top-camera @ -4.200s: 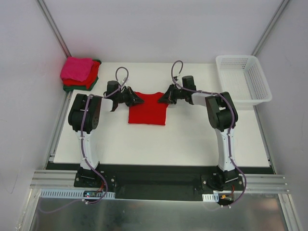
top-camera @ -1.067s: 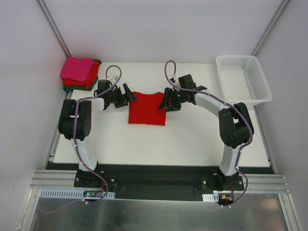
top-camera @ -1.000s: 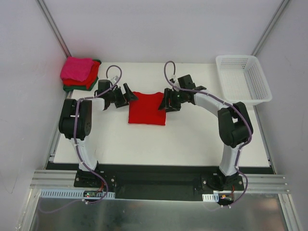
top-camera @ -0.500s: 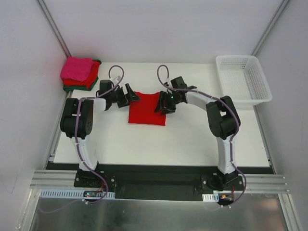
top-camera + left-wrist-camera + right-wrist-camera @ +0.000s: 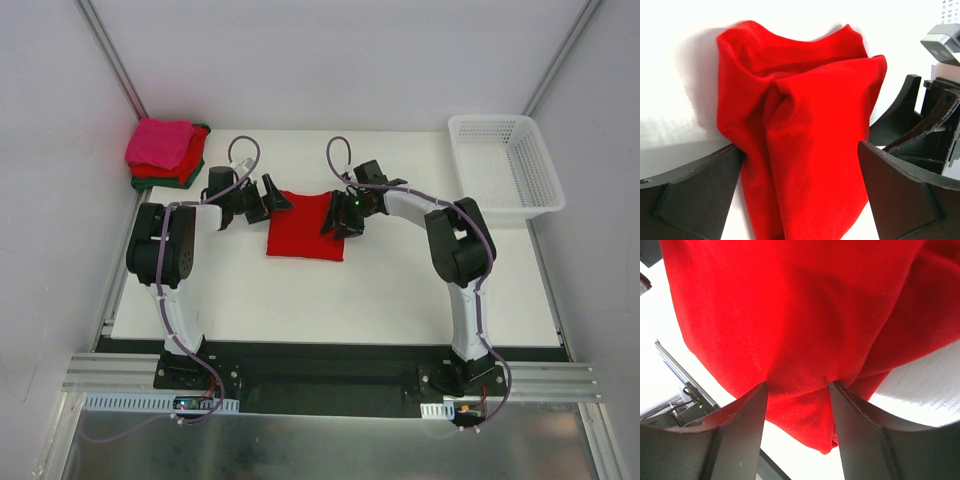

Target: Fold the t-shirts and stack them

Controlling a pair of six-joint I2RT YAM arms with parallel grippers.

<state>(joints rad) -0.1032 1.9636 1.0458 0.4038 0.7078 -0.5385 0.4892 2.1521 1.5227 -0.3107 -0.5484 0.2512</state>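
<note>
Because the red t-shirt lies on the white table between the 2 arms, each arm can take 1 side of it, and that looks like the reason both are set as they are. The shirt's near part lies flat. From the left wrist, the far part of the red t-shirt is rucked into soft ridges rather than spread.

The right gripper sits over the shirt's far right side. In the right wrist view, the right gripper has its 2 fingers apart around loose red cloth, with creases running to both tips. I judge it placed around the fabric, probably to carry that side inward for a fold.

The left gripper hovers at the opposite far corner with its jaws spread as wide as they go. In the left wrist view, the left gripper has the shirt's edge between its 2 fingers, against or just beside one of them, with nothing pinched yet. That placement suits closing on the left sleeve side so both edges can be handled together.

At the table's far left corner, a stack of folded t-shirts shows pink on top, red under it and dark green at the bottom. It is the likely home for this one once folded. A white basket stands at the far right corner, well apart from both grippers.
</note>
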